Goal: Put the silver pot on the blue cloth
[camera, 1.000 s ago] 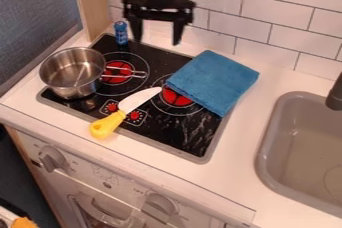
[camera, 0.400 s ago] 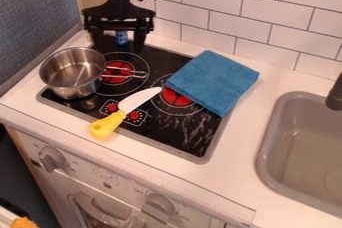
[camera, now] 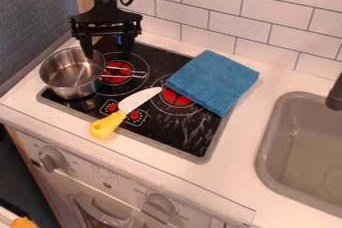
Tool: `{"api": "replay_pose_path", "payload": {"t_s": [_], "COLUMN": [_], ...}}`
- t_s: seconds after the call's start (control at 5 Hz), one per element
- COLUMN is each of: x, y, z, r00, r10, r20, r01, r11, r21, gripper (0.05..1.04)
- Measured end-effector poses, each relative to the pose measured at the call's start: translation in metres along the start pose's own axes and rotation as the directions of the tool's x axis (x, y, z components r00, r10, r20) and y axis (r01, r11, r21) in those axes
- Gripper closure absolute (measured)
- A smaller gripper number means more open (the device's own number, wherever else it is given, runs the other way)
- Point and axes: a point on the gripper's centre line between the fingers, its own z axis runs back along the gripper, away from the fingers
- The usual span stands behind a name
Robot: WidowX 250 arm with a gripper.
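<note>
The spread tool [camera: 107, 56] hangs seemingly just above the silver pot's [camera: 72, 74] rim.

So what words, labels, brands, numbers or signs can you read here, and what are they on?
No text is clearly readable.
Oven front: marks near the knobs, too small to read.
Stove top: marks around two small red spots, too small to read.
</note>
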Motion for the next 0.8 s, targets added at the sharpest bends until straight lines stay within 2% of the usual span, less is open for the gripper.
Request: {"api": "replay_pose_path", "payload": {"t_s": [0.2, 0.4, 0.6, 0.8], "x": [-0.004, -0.007, -0.009, -0.011], "y": [0.001, -0.001, 0.002, 0.001], "z": [-0.011, -0.025, -0.028, -0.030], "r00": [1.000, 0.999, 0.999, 0.999], "r10": [0.013, 0.014, 0.033, 0.053], "r20": [-0.021, -0.037, -0.027, -0.007], "r01": [-0.013, -0.013, -0.032, -0.053], "r11": [1.000, 1.000, 0.999, 0.997], "r21": [0.018, 0.017, 0.031, 0.052], "gripper": [0.085, 0.125, 0.274, 0.583]}}
